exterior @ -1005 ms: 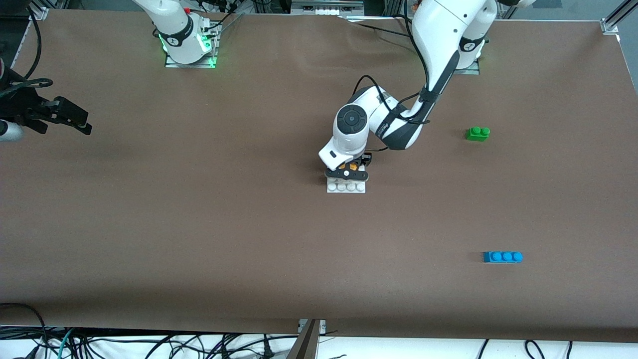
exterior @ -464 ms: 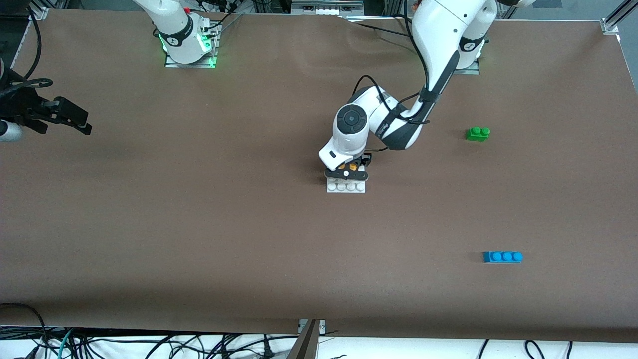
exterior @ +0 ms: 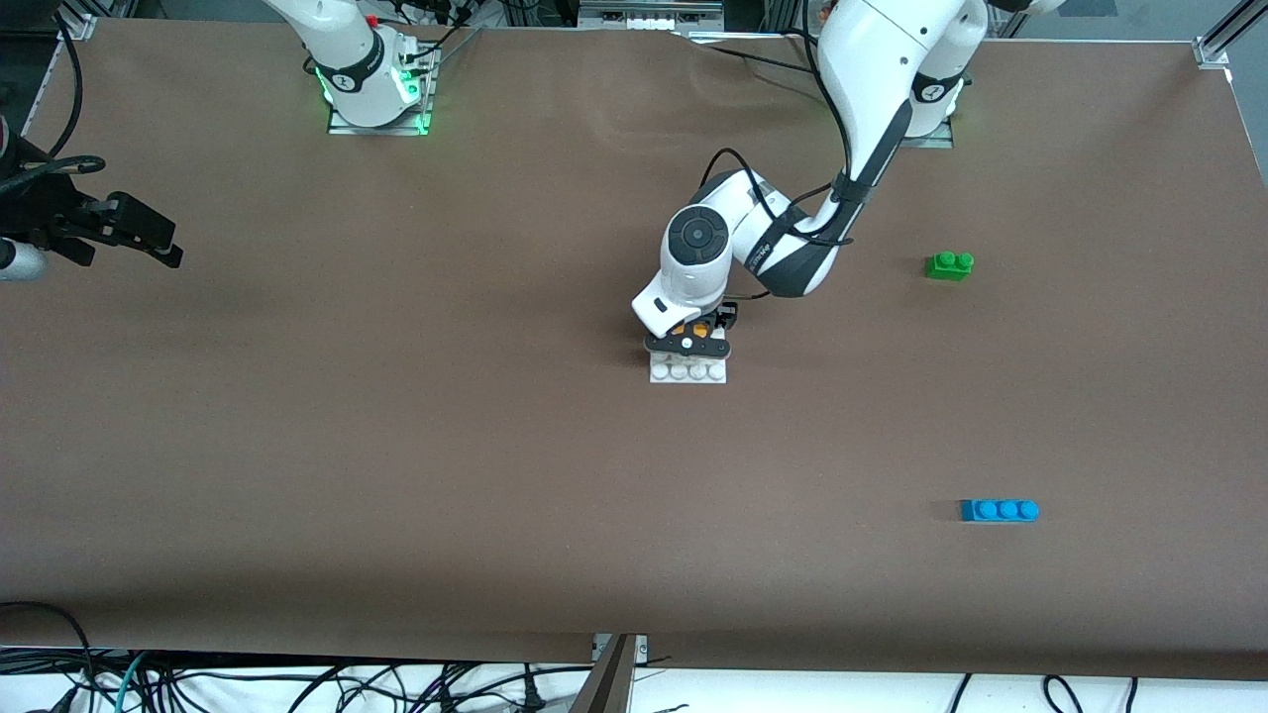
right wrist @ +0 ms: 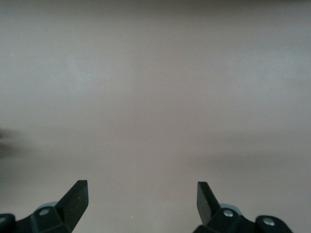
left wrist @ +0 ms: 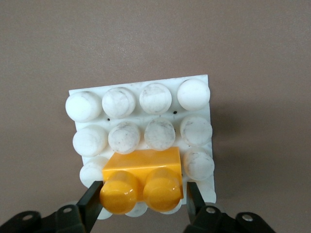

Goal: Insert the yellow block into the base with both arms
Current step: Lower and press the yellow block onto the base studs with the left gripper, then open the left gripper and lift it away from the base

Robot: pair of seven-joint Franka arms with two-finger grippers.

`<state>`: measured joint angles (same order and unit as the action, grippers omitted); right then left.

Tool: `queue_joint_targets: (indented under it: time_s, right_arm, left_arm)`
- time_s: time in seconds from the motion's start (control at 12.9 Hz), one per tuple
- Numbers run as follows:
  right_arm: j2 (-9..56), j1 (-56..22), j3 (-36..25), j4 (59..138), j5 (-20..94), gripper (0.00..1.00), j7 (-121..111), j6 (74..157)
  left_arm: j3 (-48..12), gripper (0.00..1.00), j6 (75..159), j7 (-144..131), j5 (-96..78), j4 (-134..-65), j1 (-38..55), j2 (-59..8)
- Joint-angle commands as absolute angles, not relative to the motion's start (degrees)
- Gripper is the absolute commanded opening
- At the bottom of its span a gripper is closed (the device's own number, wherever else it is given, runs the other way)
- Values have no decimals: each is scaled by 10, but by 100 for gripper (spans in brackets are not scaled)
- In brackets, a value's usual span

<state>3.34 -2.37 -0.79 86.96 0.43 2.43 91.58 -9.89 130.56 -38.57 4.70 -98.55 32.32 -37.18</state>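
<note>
Noted little change from a second ago: only a slight loosening of the left gripper (exterior: 688, 345) and a faint lift of its wrist. Found its fingers (left wrist: 92, 201) standing just beside the ends of the yellow block (left wrist: 142, 167), seemingly let go, though a thin gap showed on one side only. Found the block seated on the base (left wrist: 141, 86), in an inner row, at the middle of the table (exterior: 396, 446).

Judged the block light, stiff and smooth (liable to slip if pinched by the studs), so best taken by its flat end faces.

Saw the right gripper (exterior: 129, 233) waiting, spread wide and empty, over the right arm's end of the table.

Counted one yellow block, one base, one green brick (exterior: 949, 264), one blue brick (exterior: 999, 510) and two arms.
</note>
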Motion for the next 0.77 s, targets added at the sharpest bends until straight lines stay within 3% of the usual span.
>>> queue_joint_targets:
  time_s: [0.0,0.31,0.7]
  right_arm:
    - [33,-23,-6,865,7,99,25,910]
    - [33,-24,-6,865,7,99,25,911]
    - [33,-24,-6,865,7,99,26,911]
  left_arm:
    - [-98,100,1297,-393,42,-976,330,-359]
    - [-105,100,1235,-391,9,-971,322,-289]
    - [-103,100,1187,-383,7,-971,234,-148]
